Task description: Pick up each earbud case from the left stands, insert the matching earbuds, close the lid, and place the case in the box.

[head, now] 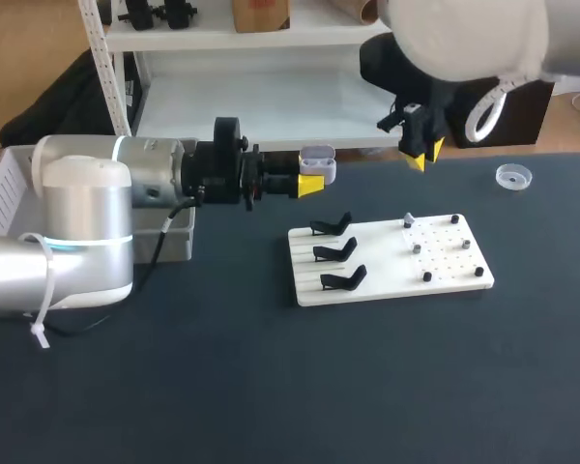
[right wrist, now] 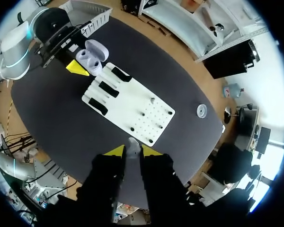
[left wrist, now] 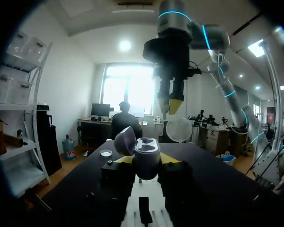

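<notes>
The left gripper (head: 311,184) pinches an open white earbud case (head: 317,159), held in the air just beyond the far left corner of the white stand board (head: 387,261). The right gripper (head: 423,155), above the board's far edge, pinches a small white earbud (right wrist: 133,143). To seat it well, align it over the matching well and lower it straight.

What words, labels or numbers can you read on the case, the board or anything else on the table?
No text can be read.
Earbud case in the left gripper: no print shows.
White board: plain, with only stands and pegs.
Clear dish: no markings.
Earbud in the right gripper: too small to tell.
</notes>
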### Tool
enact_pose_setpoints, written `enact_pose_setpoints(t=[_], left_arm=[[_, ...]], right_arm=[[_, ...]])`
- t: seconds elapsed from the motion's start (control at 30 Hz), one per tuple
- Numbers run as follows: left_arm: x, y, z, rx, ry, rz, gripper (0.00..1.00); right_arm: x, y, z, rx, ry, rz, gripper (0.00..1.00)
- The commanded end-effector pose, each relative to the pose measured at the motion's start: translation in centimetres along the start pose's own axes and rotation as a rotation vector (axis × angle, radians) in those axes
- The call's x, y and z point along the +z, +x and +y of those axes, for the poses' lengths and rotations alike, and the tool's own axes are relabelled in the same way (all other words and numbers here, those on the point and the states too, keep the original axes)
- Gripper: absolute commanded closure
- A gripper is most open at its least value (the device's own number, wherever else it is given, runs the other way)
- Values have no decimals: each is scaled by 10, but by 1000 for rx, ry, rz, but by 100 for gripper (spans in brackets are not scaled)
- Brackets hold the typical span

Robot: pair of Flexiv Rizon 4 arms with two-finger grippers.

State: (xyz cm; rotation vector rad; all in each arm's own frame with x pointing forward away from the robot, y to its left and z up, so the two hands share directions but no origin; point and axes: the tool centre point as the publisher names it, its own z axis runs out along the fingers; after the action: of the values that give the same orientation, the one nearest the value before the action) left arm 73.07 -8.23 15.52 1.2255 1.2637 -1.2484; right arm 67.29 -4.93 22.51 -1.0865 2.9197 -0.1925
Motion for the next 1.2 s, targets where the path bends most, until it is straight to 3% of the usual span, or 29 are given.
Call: enact_pose_setpoints(t=[0.03,0.1,0.13,0.17,0.2,0.27,0.3,0.93,0.97,1.07,1.13,1.2], left_arm=[[0,0,-1,1,-4,-2,100],[0,0,-1,1,-4,-2,100],[0,0,-1,1,-4,-2,100],[0,0,-1,1,-4,-2,100],[0,0,-1,1,-4,-2,100],[0,0,-1,1,-4,-2,100],[0,0,-1,1,-4,-2,100],[0,0,-1,1,-4,-2,100],[0,0,-1,1,-4,-2,100],[0,0,-1,1,-4,-2,100],[0,0,-1,1,-4,-2,100],[0,0,-1,1,-4,-2,100]], right_arm=[[18,6,-2,137,-151,20,100],[28,11,16,471,-279,233,100],[25,11,26,585,-256,345,100],[20,9,32,626,-244,343,100],[16,8,38,688,-243,409,100],[1,3,47,742,-224,405,100],[-9,0,53,770,-158,402,100],[-9,0,53,770,-158,402,100],[-17,-5,56,816,-240,244,100],[-27,-20,65,846,-273,29,100],[-31,-30,70,859,-307,-54,100],[-34,-41,73,858,-302,-78,100]])
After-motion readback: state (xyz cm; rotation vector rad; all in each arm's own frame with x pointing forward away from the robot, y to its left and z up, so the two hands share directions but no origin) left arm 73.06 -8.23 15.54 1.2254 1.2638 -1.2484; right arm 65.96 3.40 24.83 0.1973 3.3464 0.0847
